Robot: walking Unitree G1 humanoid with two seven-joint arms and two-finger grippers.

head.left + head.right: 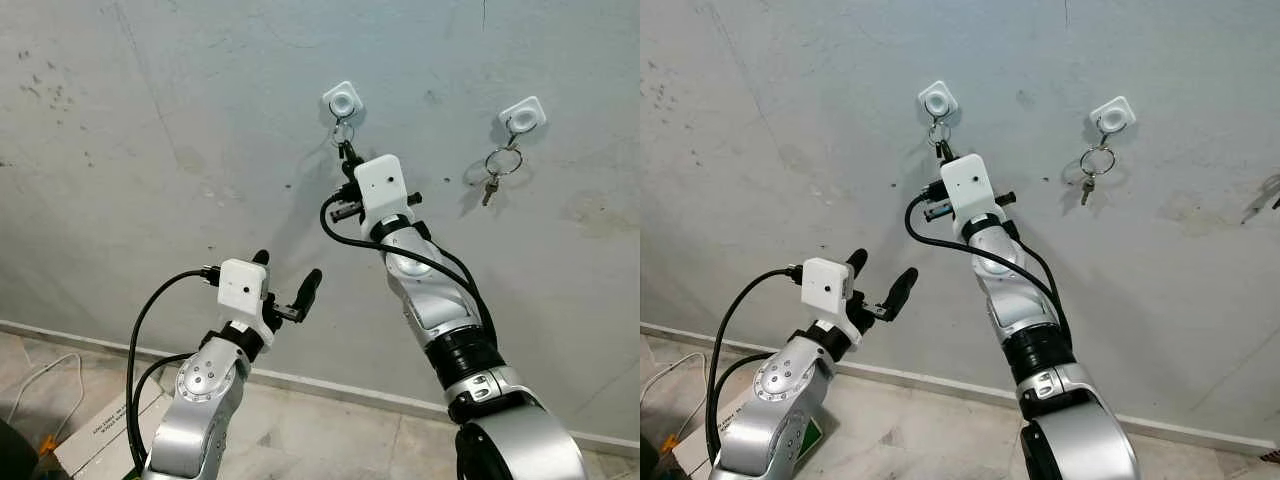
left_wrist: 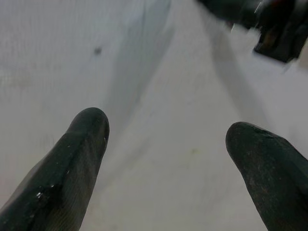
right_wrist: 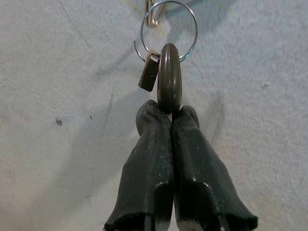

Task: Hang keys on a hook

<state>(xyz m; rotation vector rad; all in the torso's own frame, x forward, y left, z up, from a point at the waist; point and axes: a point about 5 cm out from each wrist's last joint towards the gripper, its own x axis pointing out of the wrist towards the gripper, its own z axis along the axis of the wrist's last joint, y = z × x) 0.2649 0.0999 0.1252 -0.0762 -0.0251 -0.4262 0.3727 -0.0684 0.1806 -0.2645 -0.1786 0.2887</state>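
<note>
The right gripper (image 3: 169, 109), jaws clamped on the key's dark head, holds the keys (image 3: 168, 72) up so their ring (image 3: 168, 29) loops the wall hook (image 1: 343, 101); the left gripper (image 1: 288, 285) idles open, low by the wall

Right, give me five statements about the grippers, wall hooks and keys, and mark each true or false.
1. The right gripper is shut on the dark oval key fob of the silver key ring. True.
2. The left gripper holds a key. False: it is open and holds nothing.
3. Two white square wall hooks are on the grey wall. True: the left white hook and the right white hook.
4. The right white hook is bare. False: a second key ring with a key hangs from it.
5. The right gripper is down near the floor. False: it is raised just below the left white hook.
</note>
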